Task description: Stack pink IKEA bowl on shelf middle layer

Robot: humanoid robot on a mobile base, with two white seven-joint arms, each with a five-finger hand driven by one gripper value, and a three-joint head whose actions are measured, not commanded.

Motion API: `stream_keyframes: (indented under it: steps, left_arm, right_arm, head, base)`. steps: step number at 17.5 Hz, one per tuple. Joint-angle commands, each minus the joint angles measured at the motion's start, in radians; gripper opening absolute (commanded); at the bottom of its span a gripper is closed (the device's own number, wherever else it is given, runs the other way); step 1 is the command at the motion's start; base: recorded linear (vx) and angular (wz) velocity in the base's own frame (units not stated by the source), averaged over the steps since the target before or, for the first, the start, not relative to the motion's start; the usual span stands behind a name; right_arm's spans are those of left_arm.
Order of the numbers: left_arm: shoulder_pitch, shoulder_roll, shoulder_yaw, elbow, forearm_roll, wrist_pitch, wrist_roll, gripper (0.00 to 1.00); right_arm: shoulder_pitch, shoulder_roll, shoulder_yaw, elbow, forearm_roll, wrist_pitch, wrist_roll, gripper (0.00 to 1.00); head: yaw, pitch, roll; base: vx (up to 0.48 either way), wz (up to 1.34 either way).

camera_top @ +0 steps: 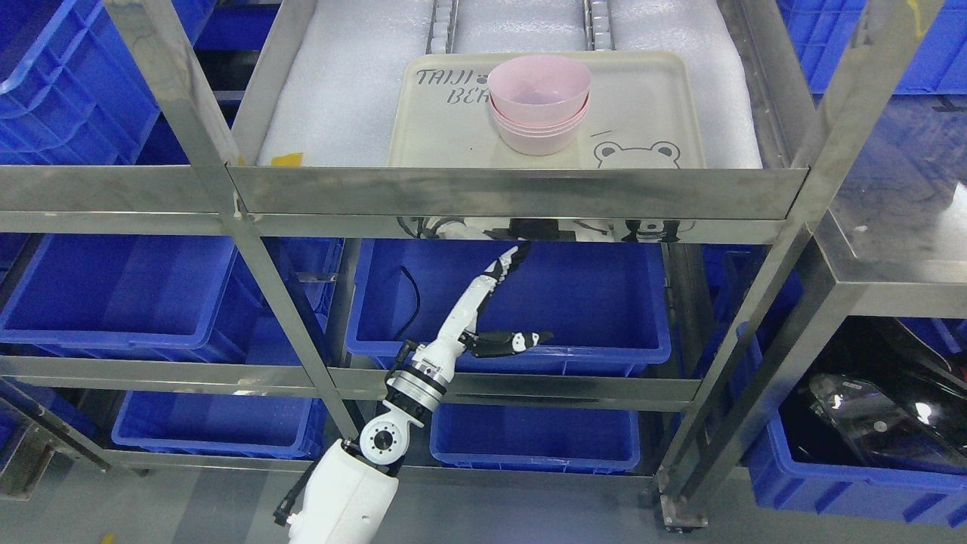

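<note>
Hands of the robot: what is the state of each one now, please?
Left hand: open, fingers extended, holding nothing, below the shelf edge.
Right hand: not in view.

A white shell is being shown on the left arm [344, 495], with a round black-centred joint and a ribbed silver-black wrist ring behind the left hand [483, 317], whose white fingers [505, 266] are being tipped in black.
</note>
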Motion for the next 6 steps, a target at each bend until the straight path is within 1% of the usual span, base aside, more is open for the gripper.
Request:
stream_keyframes:
  steps: [1, 3, 6]
  left_arm:
    - [0.025, 0.017, 0.144, 0.067, 0.082, 0.027, 0.053, 1.0]
    - [0.025, 0.017, 0.16, 0.064, 0.09, 0.055, 0.061, 1.0]
    - [0.019, 0.017, 0.161, 0.061, 0.102, 0.066, 0.061, 1.0]
  right_arm:
    - [0.023, -0.017, 0.0, -0.017, 0.0, 0.001, 0.0, 1.0]
    - [0.023, -0.017, 0.0, -0.017, 0.0, 0.001, 0.0, 1.0]
    - [0.023, -0.017, 0.0, -0.017, 0.0, 0.001, 0.0, 1.0]
  head:
    - [0.0, 0.0, 0.0]
    - [0.0, 0.0, 0.0]
    - [0.0, 0.0, 0.0]
  base:
    - [0.009, -0.02]
    - [0.005, -0.01]
    - [0.001, -0.01]
